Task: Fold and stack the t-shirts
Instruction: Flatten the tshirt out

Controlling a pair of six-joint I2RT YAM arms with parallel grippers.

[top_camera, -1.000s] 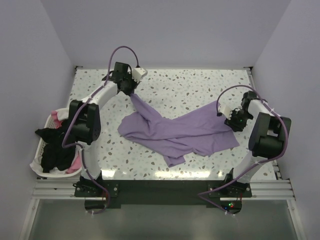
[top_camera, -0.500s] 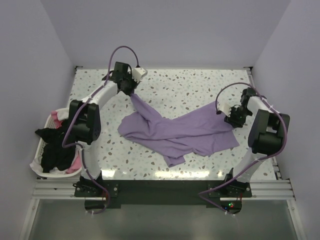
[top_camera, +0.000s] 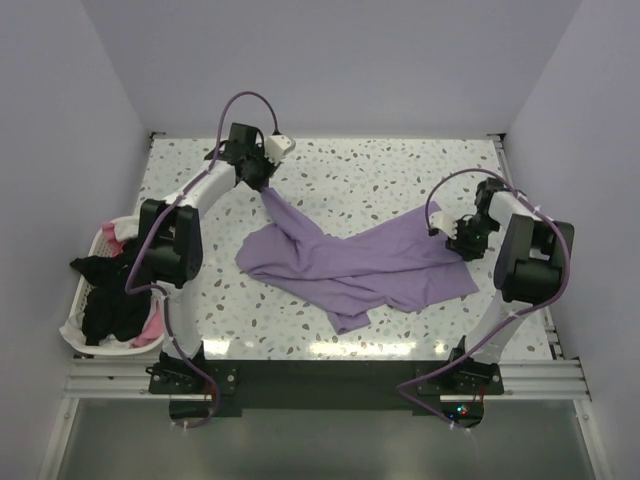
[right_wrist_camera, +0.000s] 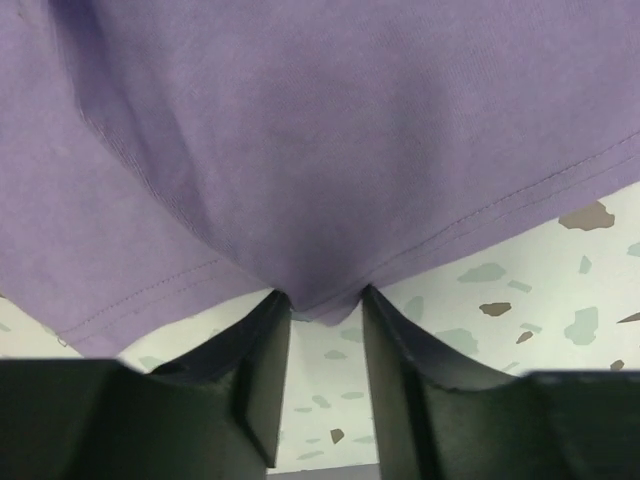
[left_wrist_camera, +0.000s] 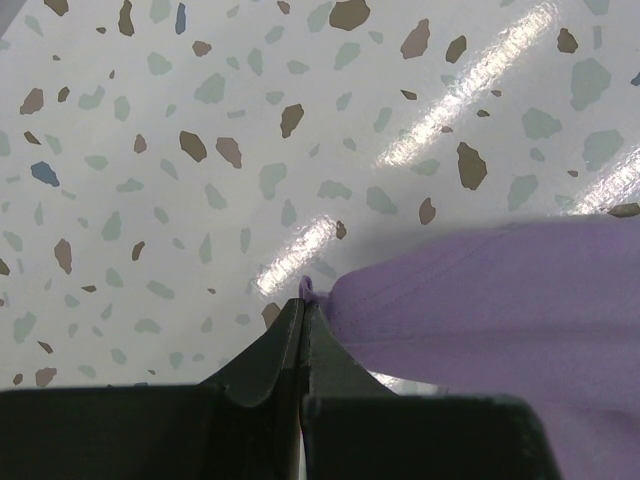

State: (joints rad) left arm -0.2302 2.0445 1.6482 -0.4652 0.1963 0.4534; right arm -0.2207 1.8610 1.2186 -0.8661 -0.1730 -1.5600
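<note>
The upper part of the frame is filled by a lilac-purple t-shirt (right_wrist_camera: 300,130). Its stitched hem (right_wrist_camera: 520,192) is seen running from the lower left up to the right edge. At the bottom centre, the right gripper (right_wrist_camera: 325,295) is shown with its two dark fingers (right_wrist_camera: 262,360) set apart, and a clear gap is left between them. A small fold of the hem is seen between the fingertips. The speckled white table (right_wrist_camera: 520,300) is visible at the lower right and in the gap.
</note>
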